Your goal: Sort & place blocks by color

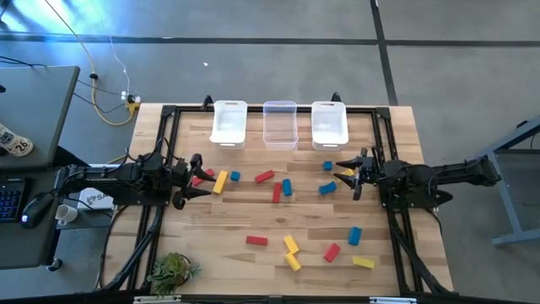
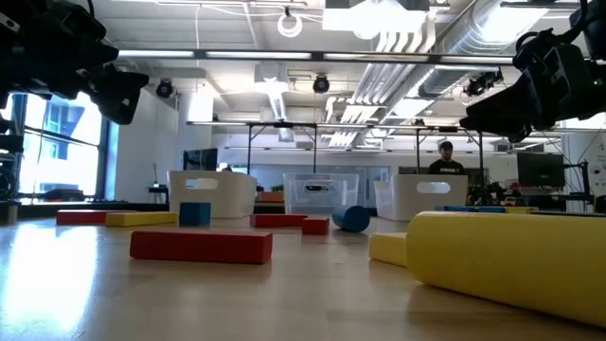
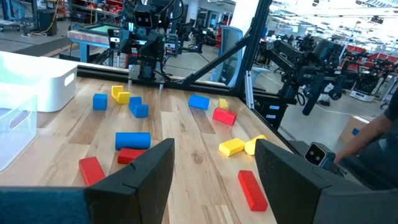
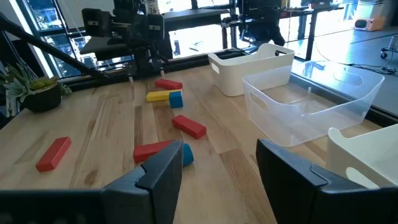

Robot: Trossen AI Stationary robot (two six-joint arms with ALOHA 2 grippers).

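Lying nearest the low camera: a yellow block [image 2: 511,256]. Hovering wide, empty, at side edges: left gripper [image 1: 200,181], right gripper [image 1: 348,171]. Scattering mid-bench: blocks [image 1: 276,192], short of bins [image 1: 280,123] at far edge. Advising: descending squarely, pinching across narrow faces.

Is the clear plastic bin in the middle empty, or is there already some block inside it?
Empty. The clear plastic bin shows only its bare floor in the right wrist view, and from above no coloured block lies inside it.
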